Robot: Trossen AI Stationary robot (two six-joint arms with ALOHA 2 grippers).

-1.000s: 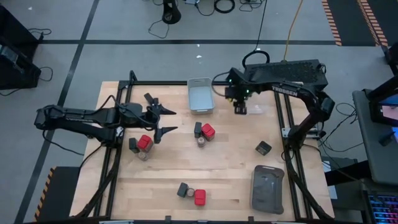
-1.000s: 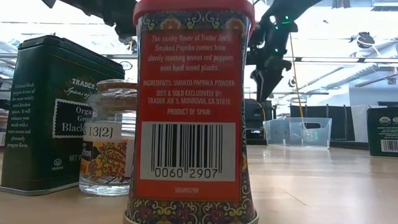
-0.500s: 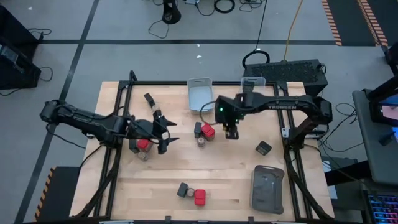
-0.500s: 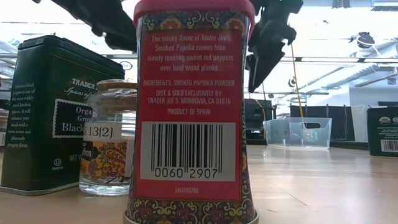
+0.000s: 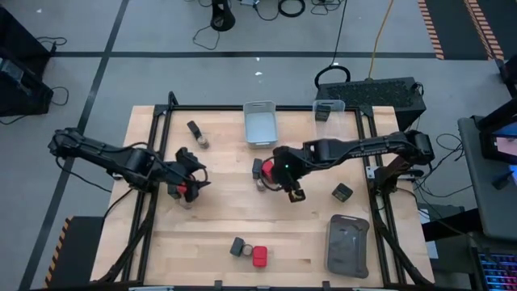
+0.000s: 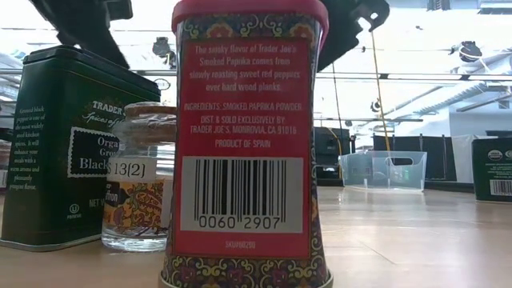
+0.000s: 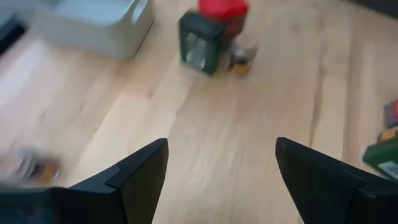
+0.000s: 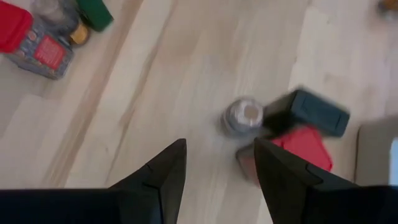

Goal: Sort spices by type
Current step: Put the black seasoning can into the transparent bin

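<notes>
L gripper (image 5: 196,176) hangs over the left spice trio (image 5: 184,192), jaws wide open, holding nothing. Mid-table, R gripper (image 5: 294,192) sits just right of the centre trio (image 5: 262,171), jaws part open, empty. Third trio (image 5: 249,251) near front edge; lone dark tin (image 5: 342,192) further right.

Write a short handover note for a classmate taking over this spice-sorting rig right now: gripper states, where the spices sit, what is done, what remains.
Left gripper: open, empty, over the left trio with the red-capped paprika tin.
Right gripper: open, empty, beside the middle trio, whose dark pepper tin shows.
Spices: a third trio near the front edge, with its red-capped tin; a lone dark tin on the right; another dark tin and small jar at back left; one dark tin in the clear plastic bin.
Done: apparently that one tin binned.
Left: the mixed trios and strays need sorting; grey bin looks empty.
</notes>
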